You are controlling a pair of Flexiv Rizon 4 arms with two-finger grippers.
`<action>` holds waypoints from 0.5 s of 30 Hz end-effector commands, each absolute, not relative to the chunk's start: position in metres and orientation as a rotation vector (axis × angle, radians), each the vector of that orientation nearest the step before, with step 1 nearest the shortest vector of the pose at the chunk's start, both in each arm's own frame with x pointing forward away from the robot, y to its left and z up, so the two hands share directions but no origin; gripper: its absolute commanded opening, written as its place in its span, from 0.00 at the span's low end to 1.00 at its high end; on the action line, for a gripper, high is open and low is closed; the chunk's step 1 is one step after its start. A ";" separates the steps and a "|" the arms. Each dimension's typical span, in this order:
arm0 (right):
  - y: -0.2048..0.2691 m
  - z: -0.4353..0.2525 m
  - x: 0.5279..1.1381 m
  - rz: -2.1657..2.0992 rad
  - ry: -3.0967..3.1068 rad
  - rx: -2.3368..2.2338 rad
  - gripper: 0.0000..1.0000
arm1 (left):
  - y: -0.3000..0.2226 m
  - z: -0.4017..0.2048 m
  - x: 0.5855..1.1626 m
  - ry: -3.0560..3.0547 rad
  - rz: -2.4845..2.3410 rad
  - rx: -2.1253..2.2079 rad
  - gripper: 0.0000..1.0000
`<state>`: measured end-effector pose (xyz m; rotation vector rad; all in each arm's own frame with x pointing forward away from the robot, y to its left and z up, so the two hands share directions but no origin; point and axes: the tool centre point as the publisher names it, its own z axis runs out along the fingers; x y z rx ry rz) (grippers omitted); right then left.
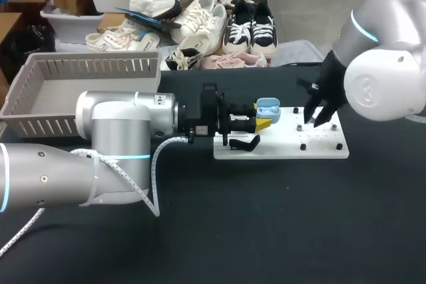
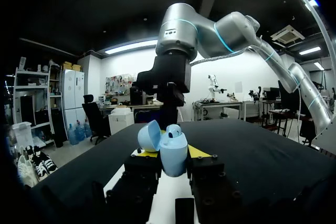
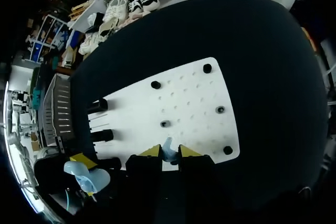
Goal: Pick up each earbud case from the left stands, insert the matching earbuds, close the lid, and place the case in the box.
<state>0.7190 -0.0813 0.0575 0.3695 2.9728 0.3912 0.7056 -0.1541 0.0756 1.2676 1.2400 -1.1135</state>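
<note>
L: my left gripper (image 1: pixel 261 123) is clamped on the light-blue earbud case (image 1: pixel 267 105), lid hinged open, seated earbud (image 2: pixel 175 129) showing inside, held over the white board's (image 1: pixel 319 149) left end | R: my right gripper (image 3: pixel 169 153) is pinched on a loose earbud (image 3: pixel 167 145), just above the board's right half | grey basket (image 1: pixel 40 124) well off the board's left end

Head view: fixed, high behind the robot, set well back, facing down on the black table (image 1: pixel 266 217).
Left wrist view: low along the table, close behind the blue earbud case (image 2: pixel 173 156), facing the right arm (image 2: pixel 181 24).
Right wrist view: near above the white board (image 3: pixel 184 103), looking down.
Shared: the case shows in all three.
</note>
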 end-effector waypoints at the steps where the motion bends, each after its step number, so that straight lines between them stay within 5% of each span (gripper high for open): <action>1: -0.083 0.070 0.701 0.323 2.938 0.285 0.00 | -0.154 0.075 0.706 1.238 -1.112 1.265 0.00; 15: -0.090 0.087 0.666 0.186 2.985 -0.166 0.00 | -0.154 0.075 0.706 1.238 -1.112 1.265 0.00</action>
